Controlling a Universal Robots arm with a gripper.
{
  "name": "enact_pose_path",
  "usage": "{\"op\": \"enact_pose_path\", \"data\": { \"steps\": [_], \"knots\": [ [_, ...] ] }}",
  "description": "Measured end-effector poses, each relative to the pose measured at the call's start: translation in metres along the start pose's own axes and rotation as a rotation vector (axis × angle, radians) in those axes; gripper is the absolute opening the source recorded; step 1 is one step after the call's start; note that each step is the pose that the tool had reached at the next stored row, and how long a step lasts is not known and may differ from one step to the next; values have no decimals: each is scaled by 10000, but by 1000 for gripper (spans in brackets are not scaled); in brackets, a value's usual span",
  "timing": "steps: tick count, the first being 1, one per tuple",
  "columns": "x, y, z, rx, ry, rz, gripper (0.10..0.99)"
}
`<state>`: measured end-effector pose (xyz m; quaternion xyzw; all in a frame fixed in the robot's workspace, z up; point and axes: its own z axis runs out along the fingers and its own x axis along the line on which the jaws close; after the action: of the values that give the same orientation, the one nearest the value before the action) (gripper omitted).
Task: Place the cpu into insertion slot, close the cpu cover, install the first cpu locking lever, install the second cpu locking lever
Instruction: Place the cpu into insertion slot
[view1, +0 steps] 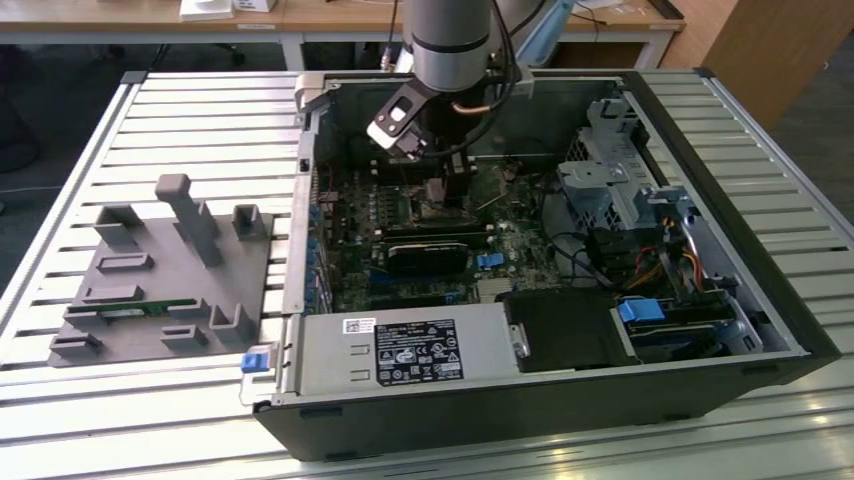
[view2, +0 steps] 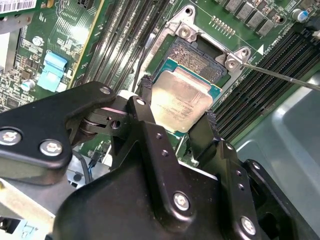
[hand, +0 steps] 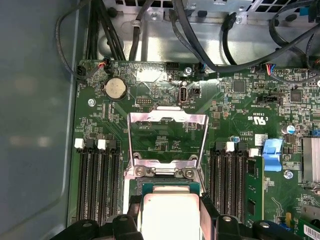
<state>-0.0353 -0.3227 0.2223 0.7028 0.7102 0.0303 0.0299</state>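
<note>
Reaching down into the case (view1: 534, 410), pinching the cpu (view2: 186, 94) in the gripper (view2: 177, 105) over the socket (view2: 197, 60), beside the raised cpu cover (hand: 167, 116).

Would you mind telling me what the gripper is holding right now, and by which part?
The gripper holds the small flat square silver-grey cpu, pinched by two opposite side edges, above the open socket.

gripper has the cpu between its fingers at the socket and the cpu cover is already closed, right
Not quite. The cpu cover is open, tilted up off the socket, as the first wrist view shows. The rest holds: the gripper has the cpu between its fingers at the socket.
</note>
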Motion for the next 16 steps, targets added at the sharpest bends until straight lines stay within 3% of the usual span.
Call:
{"op": "enact_pose_path", "data": {
  "steps": [16],
  "knots": [
    [35,-22,56,1,-1,0,541]
  ]
}}
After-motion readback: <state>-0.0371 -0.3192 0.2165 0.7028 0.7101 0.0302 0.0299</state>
